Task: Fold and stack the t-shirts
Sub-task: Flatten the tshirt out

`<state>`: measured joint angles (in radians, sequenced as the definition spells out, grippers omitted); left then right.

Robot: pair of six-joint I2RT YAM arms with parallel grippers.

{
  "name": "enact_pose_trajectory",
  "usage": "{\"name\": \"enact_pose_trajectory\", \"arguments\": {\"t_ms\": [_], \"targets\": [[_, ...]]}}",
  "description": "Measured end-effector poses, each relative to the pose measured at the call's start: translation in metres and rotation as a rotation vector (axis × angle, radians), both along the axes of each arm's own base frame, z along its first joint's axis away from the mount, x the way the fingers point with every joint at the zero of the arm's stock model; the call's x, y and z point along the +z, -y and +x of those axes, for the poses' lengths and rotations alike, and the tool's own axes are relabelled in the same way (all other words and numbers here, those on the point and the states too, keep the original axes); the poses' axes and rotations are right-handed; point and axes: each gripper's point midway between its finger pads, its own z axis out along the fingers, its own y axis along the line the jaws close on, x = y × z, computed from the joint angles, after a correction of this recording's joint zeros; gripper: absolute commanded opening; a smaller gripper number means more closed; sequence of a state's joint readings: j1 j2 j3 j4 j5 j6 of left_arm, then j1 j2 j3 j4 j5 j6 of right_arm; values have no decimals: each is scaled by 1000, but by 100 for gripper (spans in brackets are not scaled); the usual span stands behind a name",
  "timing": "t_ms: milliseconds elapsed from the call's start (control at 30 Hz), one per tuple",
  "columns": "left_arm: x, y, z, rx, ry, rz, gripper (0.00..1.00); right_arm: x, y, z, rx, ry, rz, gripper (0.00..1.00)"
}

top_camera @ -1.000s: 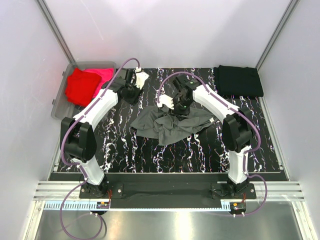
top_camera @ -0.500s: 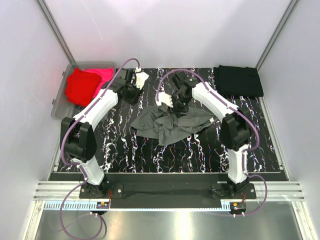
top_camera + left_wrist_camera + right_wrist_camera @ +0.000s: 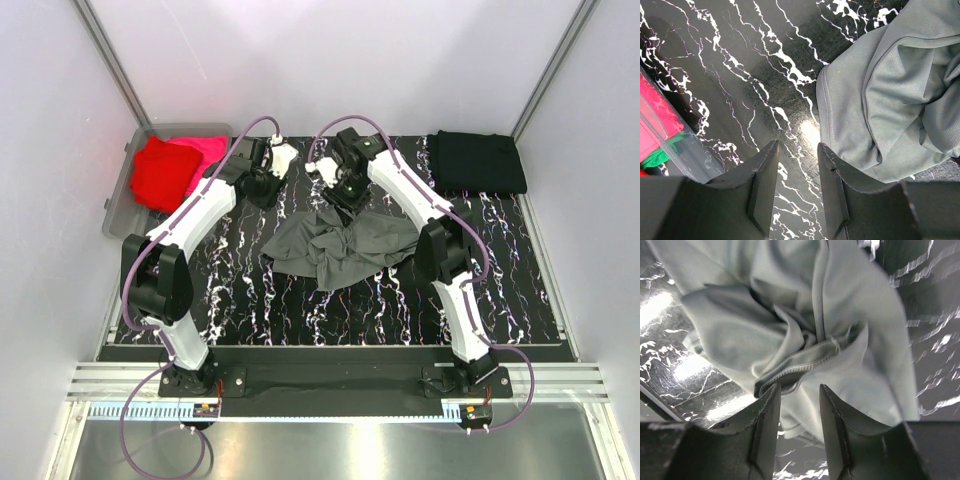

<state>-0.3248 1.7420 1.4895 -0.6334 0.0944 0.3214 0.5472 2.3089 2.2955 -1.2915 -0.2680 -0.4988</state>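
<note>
We find the crumpled dark grey cloth t-shirt [image 3: 345, 245] lying mid black marbled tabletop [image 3: 260, 310]; we judge it light, limp and unbreakable. Over the tabletop's far half, the left end effector [image 3: 797, 150] and right end effector [image 3: 799, 390] gape empty. We would pinch the stitched hem [image 3: 800, 369].

Crumpled grey t-shirt [image 3: 345, 246] mid-table, folded black t-shirt [image 3: 478, 162] far right

Bright overhead light; glare on table [image 3: 810, 135]; right-wrist edges blurred.
</note>
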Motion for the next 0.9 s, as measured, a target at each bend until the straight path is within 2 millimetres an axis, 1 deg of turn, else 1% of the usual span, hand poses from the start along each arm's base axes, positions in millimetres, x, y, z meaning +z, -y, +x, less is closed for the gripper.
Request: {"name": "enact_pose_trajectory", "arguments": {"t_ms": [133,233,300,433,667,800,833,900], "targets": [[0,1,0,-5,-2,-6,41,-12,9,-18,-52,-41,-94,46],[-1,1,-1,-9,-4,-10,40,-22,9,-33,-47,-63,-162,46],[-2,1,-2,-12,-8,-10,40,-25,8,-40,-38,-64,-194,46],[-4,2,-3,-15,-16,-14,40,-25,7,-40,-36,-43,-222,45],[-10,1,-10,-6,-29,-23,40,-26,17,-34,-55,-18,-260,44],[-11,1,-11,-1,-32,-27,40,-26,18,-33,-56,-15,-264,40],[-11,1,-11,0,-33,-28,40,-26,18,-33,-56,-15,-264,32],[-11,1,-11,2,-33,-29,40,-26,18,-33,-54,-16,-264,23]]}}
